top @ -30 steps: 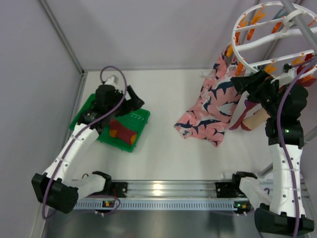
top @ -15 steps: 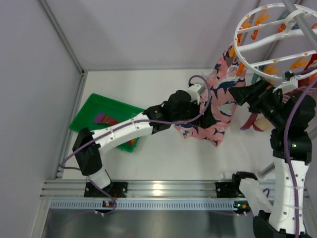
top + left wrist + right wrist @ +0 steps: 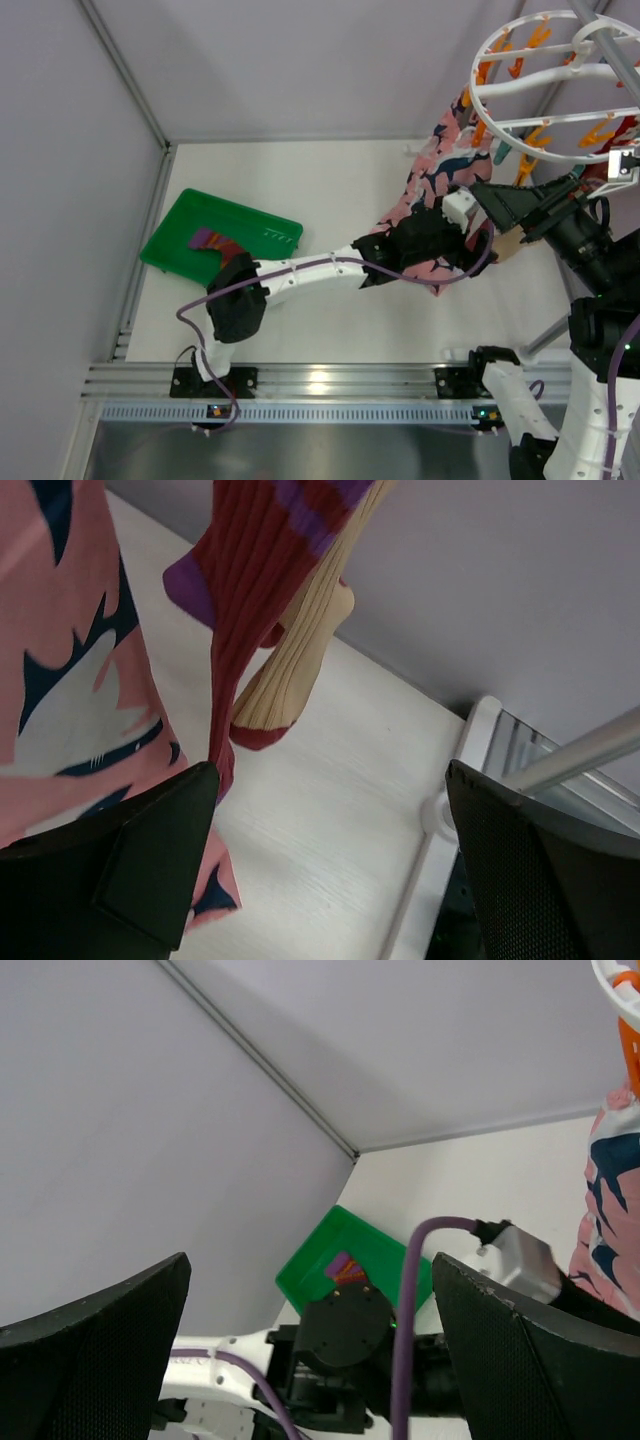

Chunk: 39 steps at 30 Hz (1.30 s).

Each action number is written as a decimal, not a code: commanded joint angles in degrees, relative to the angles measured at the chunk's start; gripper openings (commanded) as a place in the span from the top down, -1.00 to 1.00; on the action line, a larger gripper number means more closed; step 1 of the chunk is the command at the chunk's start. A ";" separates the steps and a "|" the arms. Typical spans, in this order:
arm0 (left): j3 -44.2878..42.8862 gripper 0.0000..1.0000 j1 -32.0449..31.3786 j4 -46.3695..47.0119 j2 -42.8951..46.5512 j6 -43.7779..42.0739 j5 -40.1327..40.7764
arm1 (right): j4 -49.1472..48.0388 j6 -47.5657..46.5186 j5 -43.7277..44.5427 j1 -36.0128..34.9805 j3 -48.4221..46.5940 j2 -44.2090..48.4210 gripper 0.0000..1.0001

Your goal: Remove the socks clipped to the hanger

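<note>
You are holding the left gripper (image 3: 330, 800) spread wide and empty just short of the socks (image 3: 255, 580) dangling from the hanger (image 3: 530, 78) (right gripper (image 3: 310, 1270) likewise spread, moving), so you are risking pinching the neighbouring pink cloth (image 3: 60, 680) instead.

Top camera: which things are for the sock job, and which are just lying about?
For the job:
- hanger
- maroon sock and tan sock, hanging up
- third sock, already in the green tray
- left gripper, open, facing the hanging socks

Just there:
- pink cloth
- grey pole
- table
</note>
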<state>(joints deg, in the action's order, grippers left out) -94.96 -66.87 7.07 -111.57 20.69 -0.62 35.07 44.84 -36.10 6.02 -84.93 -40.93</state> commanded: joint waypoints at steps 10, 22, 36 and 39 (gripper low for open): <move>-26.94 -0.96 -1.16 9.80 -27.65 -16.56 17.94 | 1.49 1.49 -0.99 -0.66 -4.89 0.50 -0.99; -23.60 -0.90 -0.10 11.65 -26.94 -17.44 14.78 | 1.84 -0.01 -0.29 -1.80 -2.96 1.37 -0.99; -17.74 1.00 1.39 11.56 -19.94 -8.31 -4.21 | 9.57 -6.33 11.55 -2.07 -4.37 -0.38 -0.99; -9.65 1.00 2.62 11.48 -11.32 -2.25 -6.84 | 10.81 -8.97 15.70 -2.07 -4.55 -2.30 -0.99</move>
<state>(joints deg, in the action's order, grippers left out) -108.66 -65.58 15.88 -134.80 12.12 -3.73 42.15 40.27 -27.22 4.86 -87.88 -40.69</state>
